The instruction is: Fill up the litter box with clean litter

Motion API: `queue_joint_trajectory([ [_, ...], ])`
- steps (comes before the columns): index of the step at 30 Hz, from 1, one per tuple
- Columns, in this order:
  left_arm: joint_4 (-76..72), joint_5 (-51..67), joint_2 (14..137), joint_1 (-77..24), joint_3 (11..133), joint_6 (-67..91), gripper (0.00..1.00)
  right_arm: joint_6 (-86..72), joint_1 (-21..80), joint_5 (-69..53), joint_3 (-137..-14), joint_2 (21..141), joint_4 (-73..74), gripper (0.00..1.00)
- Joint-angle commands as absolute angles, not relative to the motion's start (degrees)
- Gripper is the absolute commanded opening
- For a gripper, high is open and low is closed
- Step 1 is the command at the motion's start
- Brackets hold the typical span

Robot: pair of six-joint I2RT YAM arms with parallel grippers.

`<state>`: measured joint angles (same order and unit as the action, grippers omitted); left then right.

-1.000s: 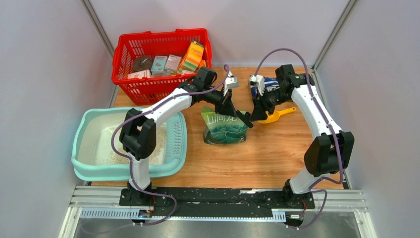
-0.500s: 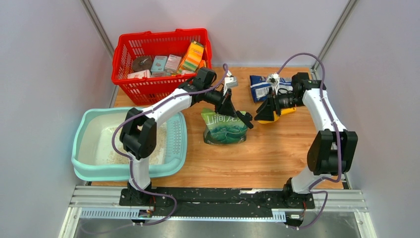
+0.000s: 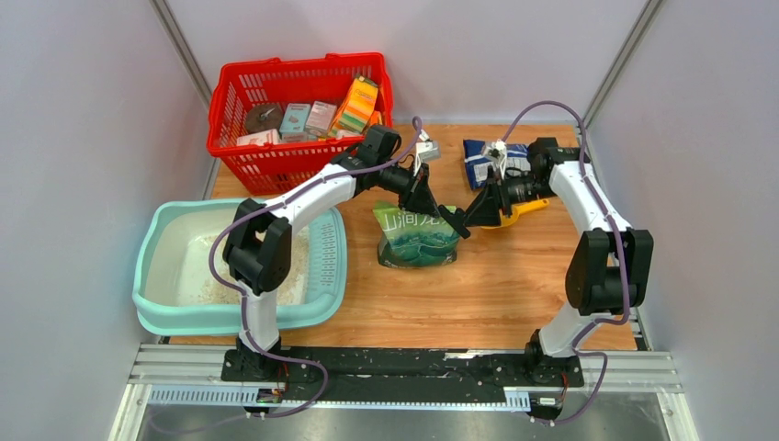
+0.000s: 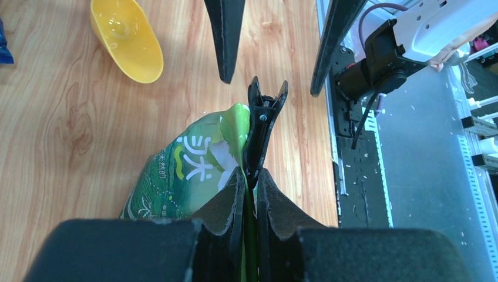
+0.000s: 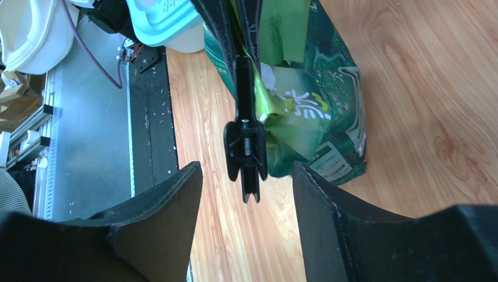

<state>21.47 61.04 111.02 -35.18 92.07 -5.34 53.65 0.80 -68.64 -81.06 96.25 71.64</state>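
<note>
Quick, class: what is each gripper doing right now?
Left gripper: shut on the green bag at its top.
Right gripper: open, jaws either side of the black clip.

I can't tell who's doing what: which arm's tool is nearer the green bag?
Left. The left tool is shut on the black clip across the green bag top; the right tool is open, its fingers flanking that clip's free end, beyond the bag.
</note>
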Motion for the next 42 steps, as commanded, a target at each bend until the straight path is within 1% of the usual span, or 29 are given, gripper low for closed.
queue_joint_trajectory([
  [1,19.6,63.72,111.71,-35.33,92.9,-3.96,0.0,53.35,2.81,-70.4,-83.5,96.59,70.14,0.59],
  [5,19.6,63.46,111.71,-35.16,92.99,-3.78,0.0,51.95,3.25,-70.23,-84.29,97.29,69.17,0.56],
  [12,18.99,63.63,112.15,-34.98,93.08,-2.9,0.0,50.1,3.34,-69.35,-84.46,97.47,68.03,0.44],
  [25,18.46,63.9,113.03,-34.89,93.87,-2.37,0.0,49.75,4.75,-67.24,-83.5,97.12,67.41,0.38],
  [28,18.46,63.9,113.03,-34.8,93.87,-2.29,0.0,49.57,4.75,-67.41,-83.93,97.29,67.5,0.33],
  [31,18.54,63.46,113.03,-34.72,93.87,-2.11,0.01,49.66,4.83,-67.15,-84.37,97.12,67.5,0.2],
  [32,18.63,62.76,113.03,-34.8,93.87,-2.11,0.03,49.66,4.75,-66.89,-84.55,97.03,67.59,0.1],
  [33,18.98,62.49,113.11,-34.72,93.95,-2.11,0.12,49.83,4.75,-66.71,-84.72,96.86,67.67,0.05],
  [34,19.25,62.06,113.03,-34.72,94.13,-2.11,0.18,50.09,4.75,-66.36,-84.73,96.33,67.85,0.02],
  [35,19.6,61.62,112.94,-34.72,94.22,-2.28,0.24,50.45,4.75,-65.75,-84.99,96.15,68.37,0.0],
  [36,20.12,61.44,112.94,-34.72,94.31,-2.46,0.34,50.97,4.57,-65.48,-85.51,95.89,68.99,0.0],
  [37,20.47,61.26,112.77,-34.72,94.39,-3.16,0.38,52.54,4.57,-65.04,-85.95,95.37,69.86,0.0],
  [39,22.31,61.26,112.5,-34.54,94.83,-4.21,0.44,54.31,4.13,-64.86,-87.01,95.1,73.2,0.0],
  [42,24.86,61.61,111.89,-33.93,95.36,-6.5,0.46,55.63,3.25,-64.43,-88.85,93.17,75.49,0.0],
])
